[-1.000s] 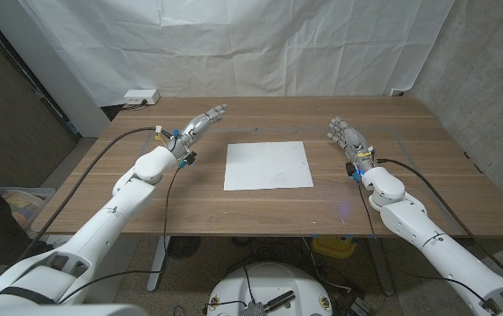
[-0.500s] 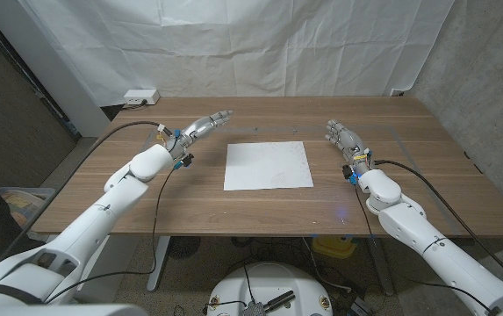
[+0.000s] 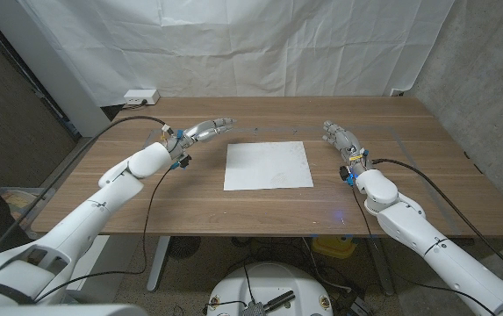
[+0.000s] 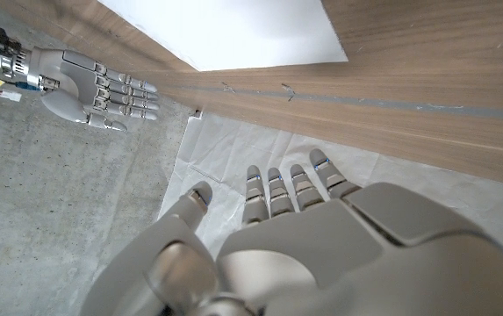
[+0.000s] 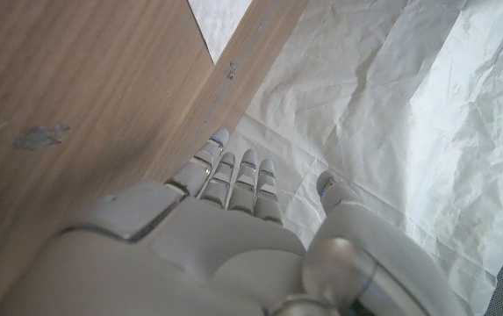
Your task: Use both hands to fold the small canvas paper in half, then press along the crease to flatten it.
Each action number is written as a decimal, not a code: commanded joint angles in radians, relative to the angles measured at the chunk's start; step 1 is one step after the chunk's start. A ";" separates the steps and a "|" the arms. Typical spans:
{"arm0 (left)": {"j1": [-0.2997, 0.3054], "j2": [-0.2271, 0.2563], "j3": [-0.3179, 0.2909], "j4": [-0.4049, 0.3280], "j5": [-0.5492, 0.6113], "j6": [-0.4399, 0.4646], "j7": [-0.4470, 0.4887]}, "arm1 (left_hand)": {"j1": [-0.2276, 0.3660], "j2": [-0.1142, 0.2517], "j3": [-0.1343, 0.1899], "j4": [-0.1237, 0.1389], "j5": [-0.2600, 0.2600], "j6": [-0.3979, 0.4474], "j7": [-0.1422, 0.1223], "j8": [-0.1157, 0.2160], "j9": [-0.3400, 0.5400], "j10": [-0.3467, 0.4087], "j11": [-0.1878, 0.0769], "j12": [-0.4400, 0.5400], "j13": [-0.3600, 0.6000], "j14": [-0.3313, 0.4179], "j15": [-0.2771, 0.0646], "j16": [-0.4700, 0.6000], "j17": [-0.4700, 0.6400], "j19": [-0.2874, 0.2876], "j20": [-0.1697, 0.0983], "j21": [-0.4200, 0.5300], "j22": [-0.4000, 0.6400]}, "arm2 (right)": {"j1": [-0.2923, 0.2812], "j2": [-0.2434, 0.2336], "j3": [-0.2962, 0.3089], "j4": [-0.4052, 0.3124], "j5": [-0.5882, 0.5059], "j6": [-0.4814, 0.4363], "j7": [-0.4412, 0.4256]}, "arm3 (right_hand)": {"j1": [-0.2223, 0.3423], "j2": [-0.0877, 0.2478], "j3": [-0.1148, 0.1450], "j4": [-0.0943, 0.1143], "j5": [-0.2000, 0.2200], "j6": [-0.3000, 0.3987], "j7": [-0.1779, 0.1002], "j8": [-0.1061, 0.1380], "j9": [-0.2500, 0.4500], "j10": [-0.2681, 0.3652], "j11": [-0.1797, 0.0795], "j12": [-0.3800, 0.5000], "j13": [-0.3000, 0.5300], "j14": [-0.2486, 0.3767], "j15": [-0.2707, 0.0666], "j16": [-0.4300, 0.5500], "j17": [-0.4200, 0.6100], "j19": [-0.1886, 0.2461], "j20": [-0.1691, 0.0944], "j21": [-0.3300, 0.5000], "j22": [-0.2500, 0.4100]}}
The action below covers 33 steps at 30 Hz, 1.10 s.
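A white sheet of canvas paper (image 3: pixel 269 165) lies flat and unfolded in the middle of the wooden table (image 3: pixel 427 175). My left hand (image 3: pixel 200 131) hovers to the paper's left, beyond its far corner, fingers stretched out and apart, holding nothing. My right hand (image 3: pixel 341 138) stands to the paper's right, fingers apart and empty. In the left wrist view my left hand (image 4: pixel 277 237) shows from behind, with the paper (image 4: pixel 233 31) and my right hand (image 4: pixel 93 83) across from it. The right wrist view shows my right hand (image 5: pixel 233 228) and a corner of the paper (image 5: pixel 220 22).
A white power strip (image 3: pixel 141 96) sits at the table's far left corner. A white crumpled backdrop (image 3: pixel 277 44) hangs behind the table. Black cables (image 3: pixel 119 140) trail from both arms across the table's sides.
My left hand has swung right, toward the paper's far left corner, and its fingers now point more sideways. My right hand has edged slightly left. The paper has not moved.
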<state>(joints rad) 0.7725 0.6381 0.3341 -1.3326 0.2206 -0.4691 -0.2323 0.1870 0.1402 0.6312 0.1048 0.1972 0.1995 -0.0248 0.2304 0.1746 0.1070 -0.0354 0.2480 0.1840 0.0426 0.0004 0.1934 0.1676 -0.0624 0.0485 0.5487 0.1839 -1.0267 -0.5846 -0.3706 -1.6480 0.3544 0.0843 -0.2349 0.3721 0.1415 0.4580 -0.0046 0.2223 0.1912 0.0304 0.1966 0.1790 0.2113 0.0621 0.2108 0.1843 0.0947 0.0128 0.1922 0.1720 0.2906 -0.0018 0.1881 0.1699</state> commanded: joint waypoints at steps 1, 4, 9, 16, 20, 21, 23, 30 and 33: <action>0.001 0.035 0.011 -0.032 0.108 0.008 0.018 | 0.008 0.015 0.011 -0.005 -0.006 0.038 0.005 0.004 0.005 0.035 -0.003 0.007 0.001 0.028 -0.003 0.009 0.002 0.012 -0.001 0.004 0.004 | 0.000 -0.027 -0.019 -0.055 -0.046 -0.072 -0.021 | 0.016 0.001 0.005 -0.012 0.004 0.010 0.004 0.003 0.004 0.012 -0.002 -0.003 0.003 0.009 -0.003 -0.004 0.003 0.009 -0.002 0.007 0.001; 0.005 0.043 0.012 -0.044 0.128 0.019 0.018 | 0.008 0.015 0.013 -0.006 -0.006 0.052 0.003 0.005 0.005 0.046 -0.001 0.008 0.001 0.039 -0.009 0.010 0.002 0.019 0.001 0.006 0.004 | 0.002 -0.031 -0.023 -0.061 -0.055 -0.082 -0.021 | 0.020 0.001 0.007 -0.017 0.003 0.010 0.003 0.003 0.004 0.013 -0.003 -0.003 0.003 0.009 -0.003 -0.004 0.003 0.009 -0.003 0.007 0.001; 0.011 0.054 0.013 -0.060 0.154 0.037 0.016 | 0.009 0.012 0.017 -0.010 -0.008 0.087 0.002 0.006 0.005 0.072 -0.006 0.010 0.001 0.061 -0.023 0.009 0.002 0.032 0.006 0.008 0.004 | 0.010 -0.037 -0.033 -0.066 -0.066 -0.097 -0.015 | 0.027 0.002 0.010 -0.024 0.002 0.011 0.003 0.003 0.004 0.015 0.000 -0.004 0.003 0.010 -0.003 -0.004 0.003 0.010 -0.004 0.007 0.001; 0.005 0.063 0.024 -0.064 0.189 0.055 0.003 | 0.009 0.008 0.021 -0.014 -0.009 0.121 0.005 0.008 0.005 0.102 -0.005 0.013 0.001 0.084 -0.031 0.009 0.001 0.046 0.009 0.009 0.004 | 0.021 -0.038 -0.043 -0.073 -0.075 -0.127 -0.013 | 0.033 0.003 0.012 -0.032 0.000 0.014 0.004 0.003 0.005 0.018 0.000 -0.004 0.003 0.010 -0.003 -0.004 0.003 0.010 -0.004 0.007 0.001; 0.000 0.066 0.031 -0.064 0.202 0.061 -0.007 | 0.009 0.007 0.022 -0.015 -0.009 0.127 0.002 0.007 0.005 0.106 -0.007 0.012 0.001 0.087 -0.030 0.008 0.001 0.048 0.009 0.009 0.004 | 0.026 -0.038 -0.046 -0.073 -0.077 -0.137 -0.012 | 0.036 0.004 0.013 -0.036 -0.002 0.015 0.003 0.003 0.005 0.019 -0.002 -0.005 0.003 0.011 -0.003 -0.004 0.004 0.010 -0.005 0.007 0.001; -0.002 0.066 0.032 -0.063 0.205 0.061 -0.009 | 0.009 0.007 0.022 -0.016 -0.009 0.127 0.000 0.006 0.005 0.106 -0.007 0.012 0.001 0.087 -0.030 0.007 0.001 0.049 0.010 0.009 0.004 | 0.027 -0.036 -0.046 -0.074 -0.075 -0.142 -0.014 | 0.037 0.004 0.013 -0.037 -0.002 0.016 0.004 0.003 0.005 0.019 -0.002 -0.005 0.003 0.011 -0.004 -0.004 0.004 0.011 -0.005 0.007 0.001; -0.004 0.068 0.036 -0.063 0.211 0.063 -0.013 | 0.009 0.006 0.022 -0.016 -0.009 0.129 -0.002 0.005 0.005 0.107 -0.010 0.011 0.001 0.087 -0.032 0.006 0.001 0.048 0.009 0.009 0.004 | 0.029 -0.037 -0.049 -0.069 -0.077 -0.137 -0.008 | 0.038 0.004 0.013 -0.039 -0.003 0.016 0.004 0.003 0.005 0.019 -0.002 -0.005 0.003 0.011 -0.004 -0.003 0.004 0.010 -0.004 0.007 0.001; -0.021 0.071 0.056 -0.058 0.234 0.071 -0.045 | 0.009 0.004 0.023 -0.019 -0.010 0.129 -0.009 -0.002 0.005 0.103 -0.015 0.005 0.001 0.084 -0.037 0.001 0.001 0.046 0.010 0.006 0.004 | 0.032 -0.034 -0.054 -0.065 -0.077 -0.144 -0.007 | 0.040 0.006 0.012 -0.043 -0.006 0.018 0.004 0.003 0.005 0.022 0.000 -0.005 0.003 0.012 -0.004 -0.002 0.006 0.011 -0.005 0.007 0.002; -0.026 0.071 0.062 -0.057 0.241 0.074 -0.054 | 0.008 0.001 0.024 -0.020 -0.010 0.123 -0.010 -0.009 0.005 0.097 -0.022 -0.001 0.001 0.079 -0.040 -0.003 0.001 0.042 0.009 0.003 0.003 | 0.032 -0.032 -0.054 -0.064 -0.075 -0.146 -0.009 | 0.040 0.006 0.012 -0.043 -0.007 0.019 0.004 0.003 0.005 0.022 -0.002 -0.006 0.003 0.012 -0.004 -0.002 0.006 0.011 -0.005 0.007 0.002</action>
<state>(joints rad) 0.7662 0.7028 0.3716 -1.3913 0.4186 -0.4130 -0.2435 0.1908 0.1440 0.6488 0.0869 0.1886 0.3267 -0.0290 0.2276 0.1745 0.2030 -0.0431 0.2511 0.1831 0.1216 -0.0319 0.1934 0.1678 -0.0196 0.0555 0.5493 0.1839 -1.0020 -0.6199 -0.4158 -1.7152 0.2811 -0.0484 -0.2458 0.4024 0.1454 0.4663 -0.0403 0.2167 0.2000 0.0322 0.1966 0.1790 0.2238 0.0639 0.2068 0.1841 0.0984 0.0108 0.1885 0.1748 0.2960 -0.0072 0.1881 0.1698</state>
